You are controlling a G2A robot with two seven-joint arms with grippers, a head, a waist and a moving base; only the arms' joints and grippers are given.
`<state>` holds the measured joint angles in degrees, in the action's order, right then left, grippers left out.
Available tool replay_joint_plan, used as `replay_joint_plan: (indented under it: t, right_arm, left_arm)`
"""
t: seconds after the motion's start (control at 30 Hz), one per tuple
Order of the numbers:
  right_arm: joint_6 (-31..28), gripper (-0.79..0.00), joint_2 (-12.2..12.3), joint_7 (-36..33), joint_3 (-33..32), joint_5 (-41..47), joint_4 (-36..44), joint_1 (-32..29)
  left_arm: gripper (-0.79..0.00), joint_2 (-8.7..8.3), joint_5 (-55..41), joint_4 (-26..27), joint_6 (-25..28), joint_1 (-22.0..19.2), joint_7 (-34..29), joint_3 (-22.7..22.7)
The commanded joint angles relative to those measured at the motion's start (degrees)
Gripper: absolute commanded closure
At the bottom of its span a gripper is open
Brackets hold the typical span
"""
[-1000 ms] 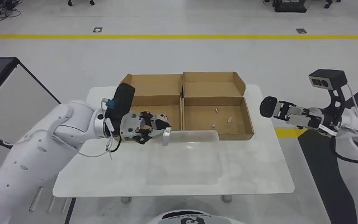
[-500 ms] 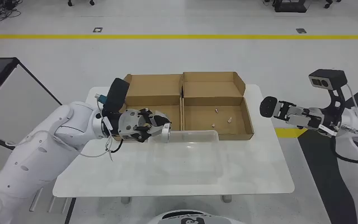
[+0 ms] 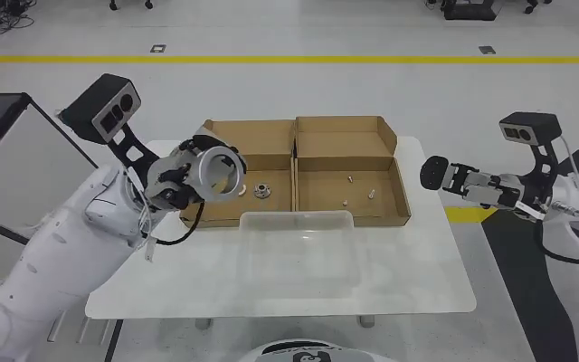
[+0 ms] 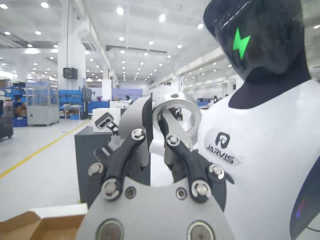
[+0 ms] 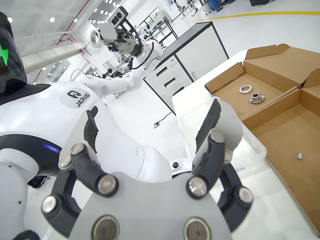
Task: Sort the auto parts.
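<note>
A silver metal ring is gripped by the left tool; the right tool is spread. A flanged steel hub is held in a brown cardboard box.

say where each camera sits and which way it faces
Top view: over the robot, looking down at table and cardboard boxes; left pincer and right pincer show.
Left wrist view: behind the left pincer, facing the torso and head; it pinches a metal ring.
Right wrist view: behind the open right pincer, facing boxes and torso.
Shared: top and right wrist both show the ring.

Factory hall; yellow floor line; blue bins; ceiling lights
</note>
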<state>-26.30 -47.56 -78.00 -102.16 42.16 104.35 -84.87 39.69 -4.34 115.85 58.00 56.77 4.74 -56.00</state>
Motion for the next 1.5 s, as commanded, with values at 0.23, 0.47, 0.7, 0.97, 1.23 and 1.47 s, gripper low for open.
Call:
replay_joint_plan:
  t: [0.23, 0.47, 0.7, 0.97, 1.23, 1.47]
  right_arm:
    - [0.0, -0.785, 0.0, 0.0, 0.0, 0.0, 0.0, 0.0]
    - [0.0, -0.785, 0.0, 0.0, 0.0, 0.0, 0.0, 0.0]
    - [0.0, -0.785, 0.0, 0.0, 0.0, 0.0, 0.0, 0.0]
    - [0.0, -0.785, 0.0, 0.0, 0.0, 0.0, 0.0, 0.0]
    - [0.0, -0.785, 0.0, 0.0, 0.0, 0.0, 0.0, 0.0]
    - [0.0, -0.785, 0.0, 0.0, 0.0, 0.0, 0.0, 0.0]
  left_arm:
    - [0.000, 2.52, -13.5, 2.8, 0.0, 1.4, -3.4, -2.7]
    - [0.000, 6.27, -30.5, 3.8, 0.0, 3.8, -12.3, -7.8]
    - [0.000, 11.42, -51.4, 0.3, 0.0, 7.5, -35.6, -14.9]
    - [0.000, 15.81, -43.3, -7.5, 0.0, 9.7, -49.9, -22.3]
    - [0.000, 18.67, -23.2, -8.7, 0.0, 10.3, -45.7, -24.5]
    - [0.000, 20.22, -20.5, -7.3, 0.0, 10.8, -39.5, -23.0]
